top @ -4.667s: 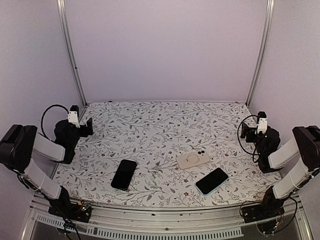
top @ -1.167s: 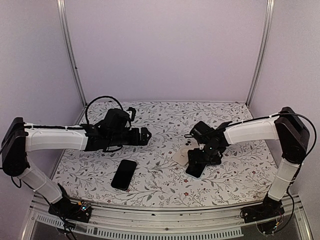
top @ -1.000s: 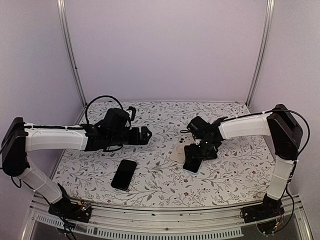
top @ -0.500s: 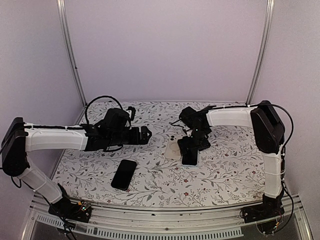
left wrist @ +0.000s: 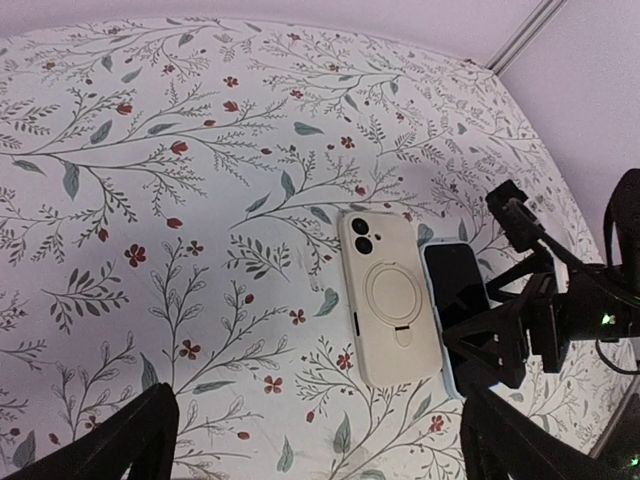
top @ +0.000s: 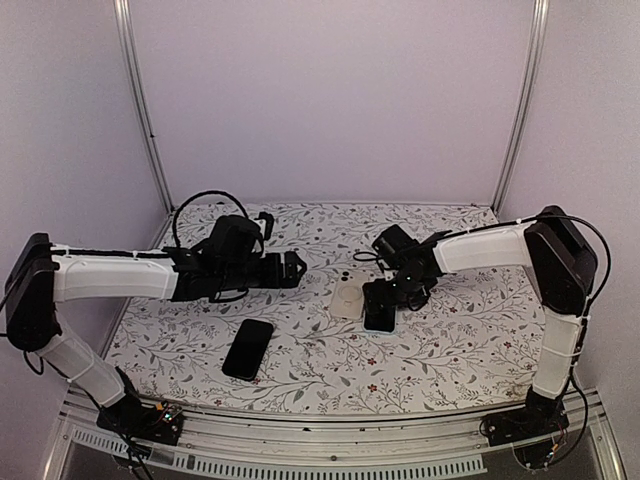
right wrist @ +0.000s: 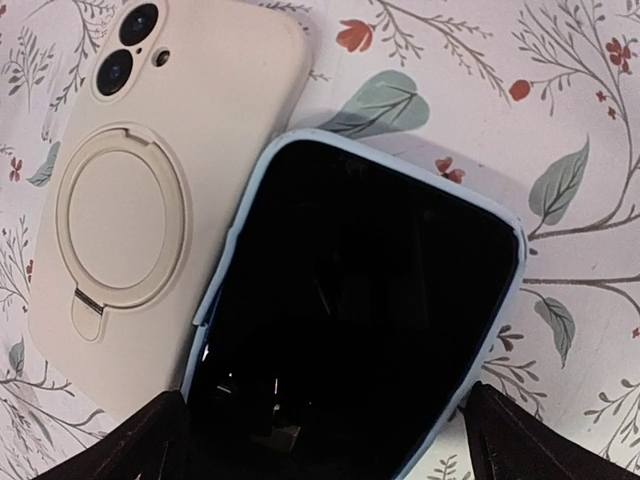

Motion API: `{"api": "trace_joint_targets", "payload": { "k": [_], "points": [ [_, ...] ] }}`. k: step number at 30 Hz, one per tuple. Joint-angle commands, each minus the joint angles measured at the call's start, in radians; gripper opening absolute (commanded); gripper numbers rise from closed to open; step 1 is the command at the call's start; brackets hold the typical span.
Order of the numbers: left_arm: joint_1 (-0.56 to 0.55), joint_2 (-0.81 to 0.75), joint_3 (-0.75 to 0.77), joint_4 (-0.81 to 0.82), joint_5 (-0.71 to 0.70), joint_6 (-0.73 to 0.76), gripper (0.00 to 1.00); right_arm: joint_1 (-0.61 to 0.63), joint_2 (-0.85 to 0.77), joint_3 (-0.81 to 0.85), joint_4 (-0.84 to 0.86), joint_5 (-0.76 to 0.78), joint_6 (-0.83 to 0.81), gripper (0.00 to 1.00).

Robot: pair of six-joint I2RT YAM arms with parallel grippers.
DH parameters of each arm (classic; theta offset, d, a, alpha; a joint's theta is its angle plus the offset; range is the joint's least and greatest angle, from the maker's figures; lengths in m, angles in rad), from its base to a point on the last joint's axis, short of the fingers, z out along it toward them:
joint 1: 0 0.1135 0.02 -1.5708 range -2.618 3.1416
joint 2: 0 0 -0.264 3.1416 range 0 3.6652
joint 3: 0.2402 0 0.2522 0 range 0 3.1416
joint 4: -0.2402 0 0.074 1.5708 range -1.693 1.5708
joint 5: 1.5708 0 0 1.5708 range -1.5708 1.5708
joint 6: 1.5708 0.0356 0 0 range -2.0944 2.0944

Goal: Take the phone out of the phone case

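Observation:
A phone in a light-blue case (right wrist: 360,300) lies screen up on the floral mat, also seen from above (top: 380,312) and in the left wrist view (left wrist: 455,290). Its long edge touches a cream case with a ring stand (right wrist: 140,200), lying camera side up (top: 347,297) (left wrist: 390,295). My right gripper (right wrist: 325,420) (top: 385,298) is open low over the blue-cased phone, a finger close to each long edge. My left gripper (left wrist: 318,420) (top: 293,268) is open and empty, hovering left of both.
A bare black phone (top: 248,348) lies screen up near the front left of the mat. Metal frame posts (top: 140,110) stand at the back corners. The mat's front edge (top: 320,408) meets a metal rail.
My right gripper swept left across the mat, and the blue-cased phone slid with it to rest against the cream case, which turned while lying flat. The left arm moved out over the mat.

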Motion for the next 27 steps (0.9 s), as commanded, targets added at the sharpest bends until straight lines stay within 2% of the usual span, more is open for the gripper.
{"api": "trace_joint_targets", "payload": {
  "k": [1,7,13,27],
  "points": [
    [0.0,0.014,0.024,0.017,0.015,0.012,0.99,-0.031,-0.016,-0.133,-0.045,0.036,0.042,0.99],
    [0.0,0.024,0.032,0.018,0.021,0.012,0.99,-0.019,-0.091,-0.13,-0.061,0.015,0.075,0.99],
    [0.0,0.033,0.044,0.012,0.024,0.012,0.99,0.06,-0.096,-0.076,-0.075,0.047,0.125,0.99],
    [0.0,0.033,0.044,0.01,0.023,0.003,0.99,0.092,-0.138,-0.083,-0.057,0.092,0.161,0.99]
  ]
}}
